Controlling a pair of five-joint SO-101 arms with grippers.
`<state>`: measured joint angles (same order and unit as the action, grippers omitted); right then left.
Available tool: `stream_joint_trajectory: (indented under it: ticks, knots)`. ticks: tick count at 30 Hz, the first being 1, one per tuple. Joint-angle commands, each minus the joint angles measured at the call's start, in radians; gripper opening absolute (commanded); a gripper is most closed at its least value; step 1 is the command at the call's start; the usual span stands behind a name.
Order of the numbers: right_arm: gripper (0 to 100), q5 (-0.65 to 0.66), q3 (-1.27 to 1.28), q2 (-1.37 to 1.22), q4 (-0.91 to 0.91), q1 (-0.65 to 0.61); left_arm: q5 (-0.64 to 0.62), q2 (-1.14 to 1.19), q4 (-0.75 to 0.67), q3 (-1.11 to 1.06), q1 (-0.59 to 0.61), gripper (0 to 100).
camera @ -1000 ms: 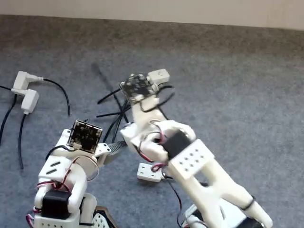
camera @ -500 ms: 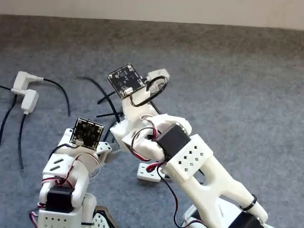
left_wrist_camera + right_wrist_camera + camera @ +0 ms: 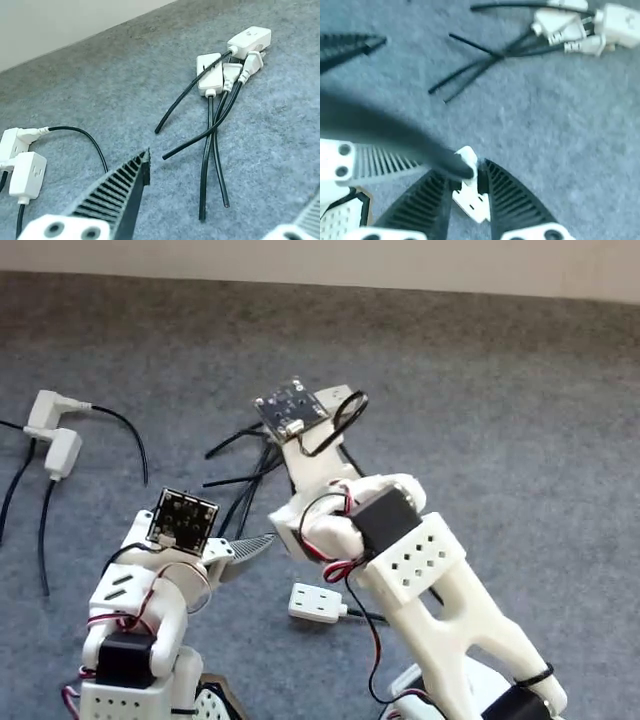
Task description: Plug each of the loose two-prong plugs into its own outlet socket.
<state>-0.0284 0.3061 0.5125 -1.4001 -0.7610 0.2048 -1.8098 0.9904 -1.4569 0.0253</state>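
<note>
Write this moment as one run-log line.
left gripper open, empty | right gripper shut on plug | outlet free on carpet | two plugs loose

You are working over a grey carpet [image 3: 520, 420], short-piled and flecked, which lies under and all round the left pincer [image 3: 232, 174]. Ahead of that pincer, well past its tips, the carpet ends at a plain cream wall [image 3: 400, 260]. You see the join as a straight line, with a darker band of carpet just before it. The wall is bare and smooth. The light on your scene is soft and even, so shadows on the carpet are faint and sit close to whatever casts them. Behind the pincer, at the near edge, a small brown corner [image 3: 215, 692] shows on the carpet; what it belongs to cannot be told.
</note>
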Motion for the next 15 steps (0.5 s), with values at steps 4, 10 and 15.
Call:
stream_joint_trajectory:
  ticks: [4, 10, 15]
  knots:
    - [0.5, 0.014, 0.008, 0.015, -0.027, 0.035, -0.006, -0.008, -0.021, 0.005, 0.018, 46]
    - [0.5, 0.052, 0.206, 0.016, 0.047, 0.09, -0.032, -0.008, -0.077, -0.008, 0.128, 46]
    - [0.5, 0.051, 0.449, 0.107, 0.249, 0.039, -0.124, -0.008, -0.144, -0.028, 0.265, 45]
